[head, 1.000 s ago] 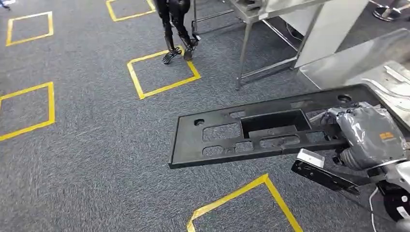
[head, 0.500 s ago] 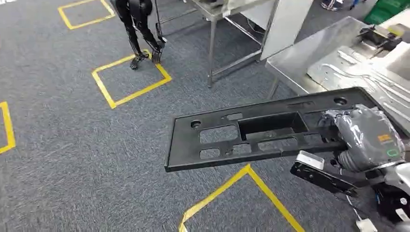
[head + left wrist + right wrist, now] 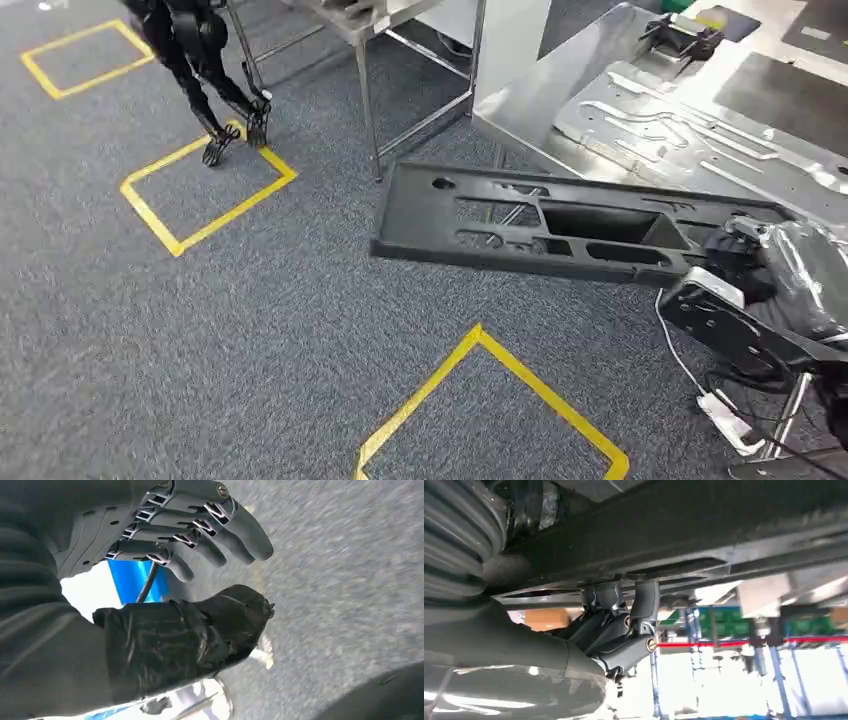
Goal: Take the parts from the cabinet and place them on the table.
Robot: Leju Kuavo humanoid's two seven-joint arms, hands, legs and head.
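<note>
Carrying the panel (image 3: 560,225) to the table (image 3: 545,105) is the step in hand, by my reading. The right hand (image 3: 775,275) grips one end of the long black panel, fingers (image 3: 616,615) curled under its edge; the far end sticks out over the carpet (image 3: 250,330), just short of the table's near corner. The left hand (image 3: 185,535) hangs with fingers loosely spread, holding nothing. Keep the panel level, clear the table's edge, and set it down beside the metal sheets (image 3: 690,130), not on them.
</note>
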